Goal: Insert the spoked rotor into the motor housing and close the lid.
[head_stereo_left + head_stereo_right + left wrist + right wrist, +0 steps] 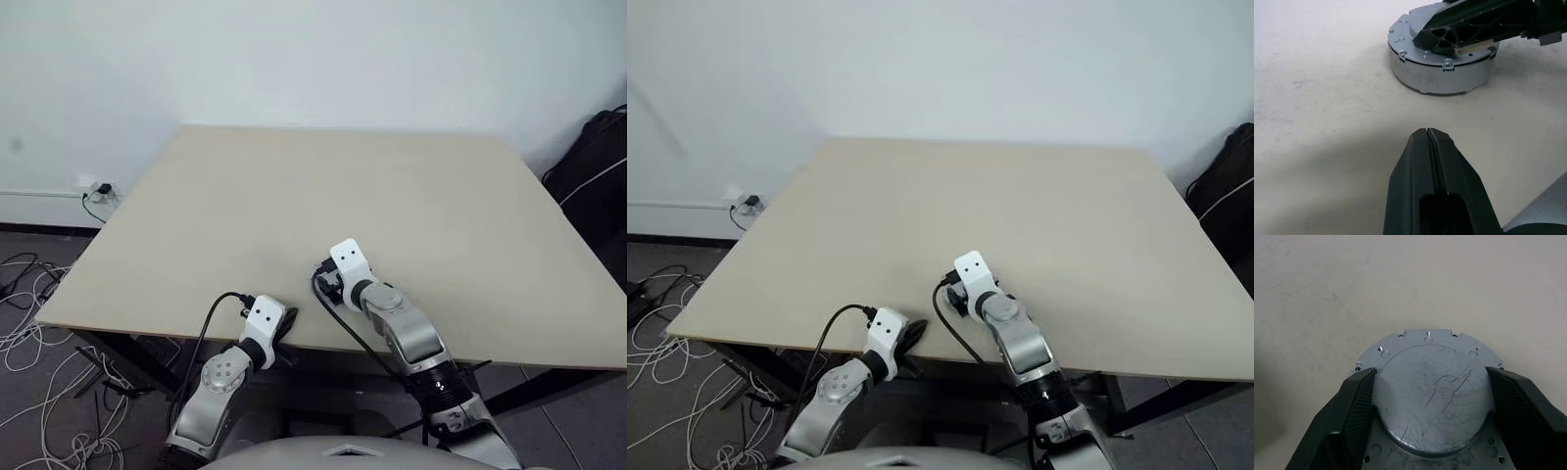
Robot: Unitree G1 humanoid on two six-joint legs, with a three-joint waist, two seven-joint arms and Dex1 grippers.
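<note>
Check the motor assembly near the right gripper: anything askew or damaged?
Nothing askew. The silver lid sits flat and flush on the round body, on the table. Its top face is scuffed with fine scratches. The right gripper straddles it; the left gripper is shut nearby.

The lid (1430,396) sits on the round motor body, between the right hand's (1430,416) fingers.

Wall (313,59): plain white, across the top of the frame.
Table (294,196): beige top, dark legs, centre.
Floor (29,392): dark, lower left.
Cables (24,313): white, tangled, lower left.
Socket (98,189): wall-mounted, left edge.
Bag (598,166): black, right edge.
</note>
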